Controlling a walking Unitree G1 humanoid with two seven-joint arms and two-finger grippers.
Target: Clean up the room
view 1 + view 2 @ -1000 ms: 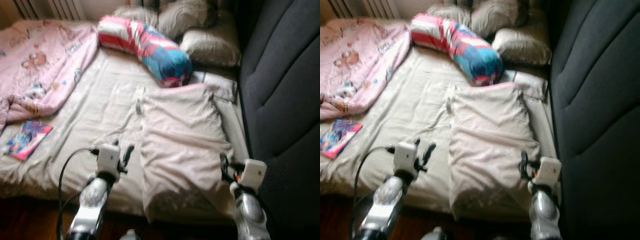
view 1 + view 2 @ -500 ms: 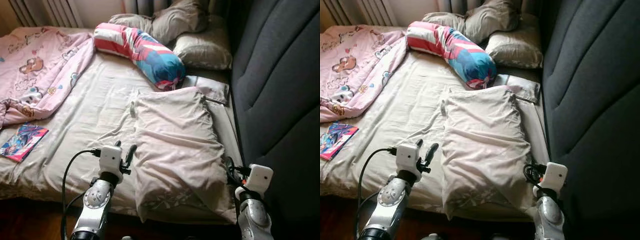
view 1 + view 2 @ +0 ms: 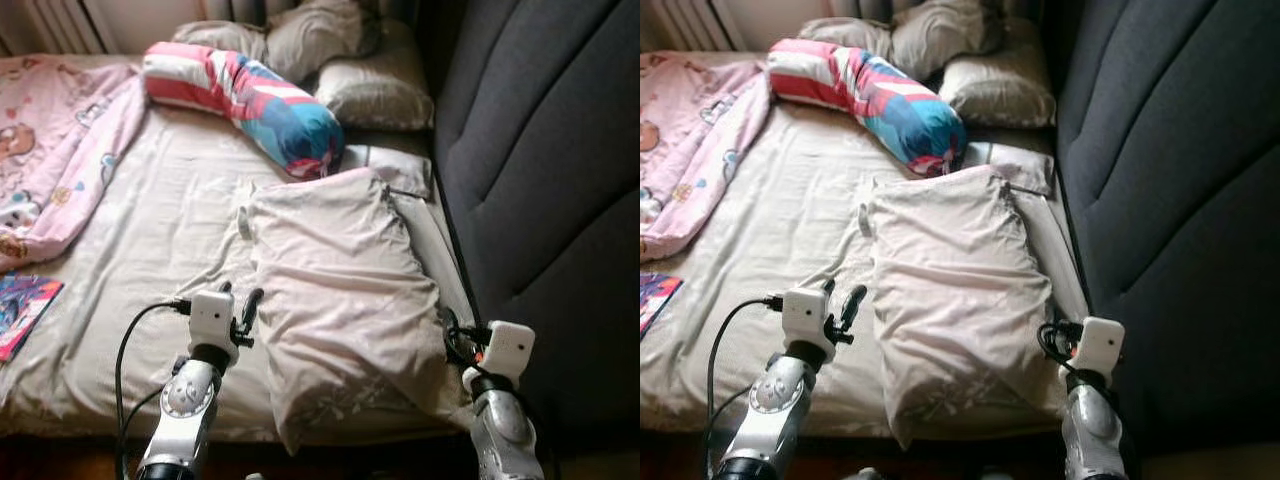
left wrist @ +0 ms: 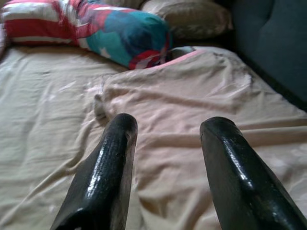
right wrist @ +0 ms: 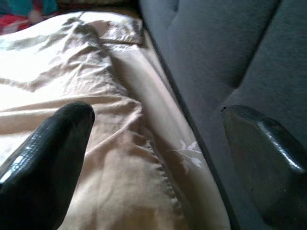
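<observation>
Left eye view: a bed (image 3: 150, 230) with a beige sheet, seen from its near edge, both arms raised in front of it.
Left gripper (image 3: 243, 312): over the sheet near the bed's front edge, fingers apart, holding nothing.
Left wrist view: the two black fingers (image 4: 103, 172) frame the pillow's left side, which lies just ahead of them and between them.
Pillow (image 3: 335, 290): large, pale, crumpled, lying flat just to the right of the left gripper and to the left of the right gripper, between the two.
Right gripper (image 3: 452, 335): at the pillow's right edge, beside the dark headboard (image 3: 540, 150); fingers wide apart, empty.
Right wrist view: one finger (image 5: 48, 158) over the pillow's fabric, the other (image 5: 268, 163) against the headboard, with a strip of sheet between.
Bolster (image 3: 240, 95): striped red, white and blue, well beyond the left gripper, its blue end touching the pillow's far edge.
Grey pillows (image 3: 370, 90): past the bolster, at the far end of the bed.
Blanket (image 3: 60, 150): pink, printed, heaped far to the left of the left gripper.
Book (image 3: 20, 310): colourful cover, on the sheet well left of the left gripper, at the picture's edge.
</observation>
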